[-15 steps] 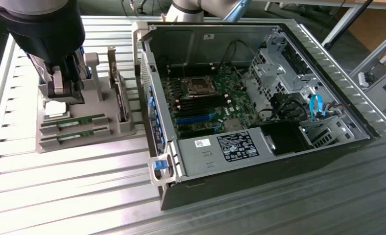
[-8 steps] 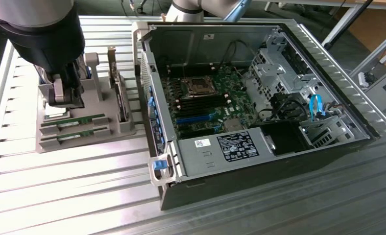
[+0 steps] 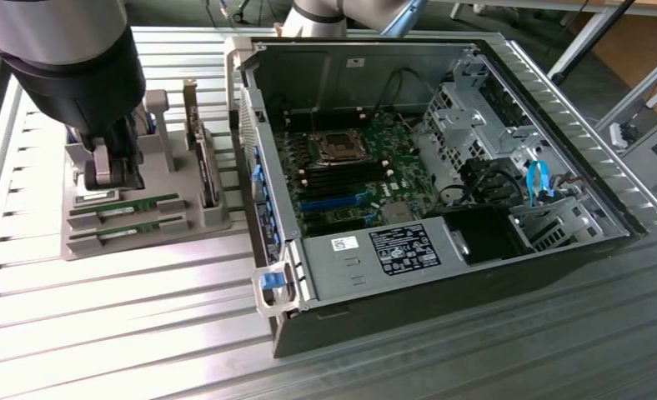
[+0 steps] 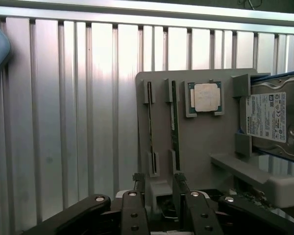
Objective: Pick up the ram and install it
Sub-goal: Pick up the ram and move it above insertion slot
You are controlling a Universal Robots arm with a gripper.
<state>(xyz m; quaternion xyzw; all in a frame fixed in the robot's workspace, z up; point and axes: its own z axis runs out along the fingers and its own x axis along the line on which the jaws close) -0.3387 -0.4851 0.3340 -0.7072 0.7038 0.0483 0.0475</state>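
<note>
Gripper (image 3: 112,177) open and empty, pointing down just above the grey holder (image 3: 84,248), which sits at 9 o'clock of the computer case (image 3: 595,179) in the exterior view. Both ram sticks (image 3: 125,205) stand on edge in their own holder slots, parallel and untouched, probably so the fingers (image 4: 134,210) can pinch the flat sides. Can't tell which stick it's lined up with. The same holder carries a processor (image 4: 206,96) in a square pocket and a hard drive (image 4: 267,117) in the end bay. Case lies open side up with the motherboard (image 3: 357,171) exposed, presumably for top-down access.
</note>
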